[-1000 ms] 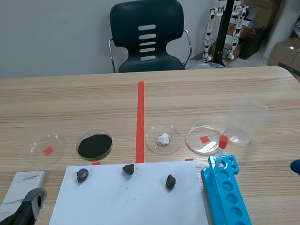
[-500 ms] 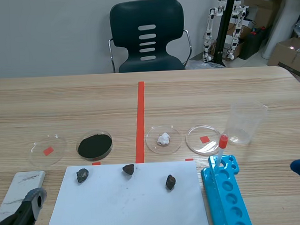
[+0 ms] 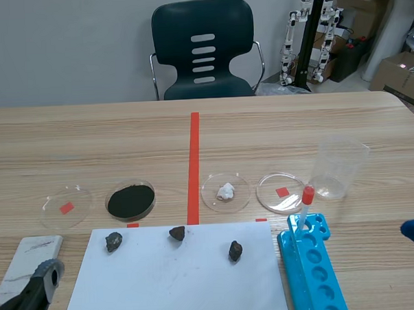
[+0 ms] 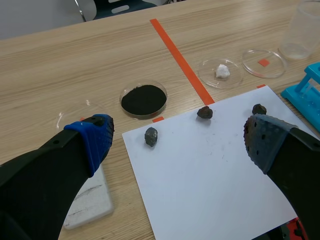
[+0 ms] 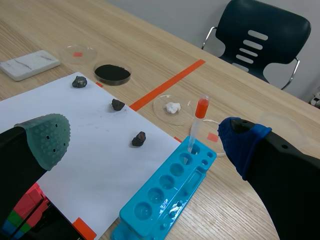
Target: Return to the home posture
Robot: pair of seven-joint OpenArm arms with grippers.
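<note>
Note that the left gripper [image 4: 180, 142] is held well above the near left corner of the light wooden table [image 3: 89, 139], fingers spread wide with nothing between them. A flat white rectangular block [image 3: 29, 262] lies just beside its left finger. The right gripper [image 5: 146, 141] is held well above the table's right edge, also spread wide and holding nothing. Along the near edge you see a white paper sheet [image 3: 178, 280] carrying three dark rough rocks [image 3: 177, 232] on its far part. Past the sheet's far edge stands a row of four clear round dishes. From the left, these are an empty dish [image 3: 65, 206], a dish of black powder [image 3: 131, 201], a dish with a white lump [image 3: 226, 191] and a second empty dish [image 3: 282, 191]. A bright blue plastic tube rack [image 3: 312, 274] lies against the sheet's right edge, with a red-capped dropper [image 3: 305, 205] upright in its far end. A clear plastic beaker [image 3: 338, 166] stands just beyond the rack.
</note>
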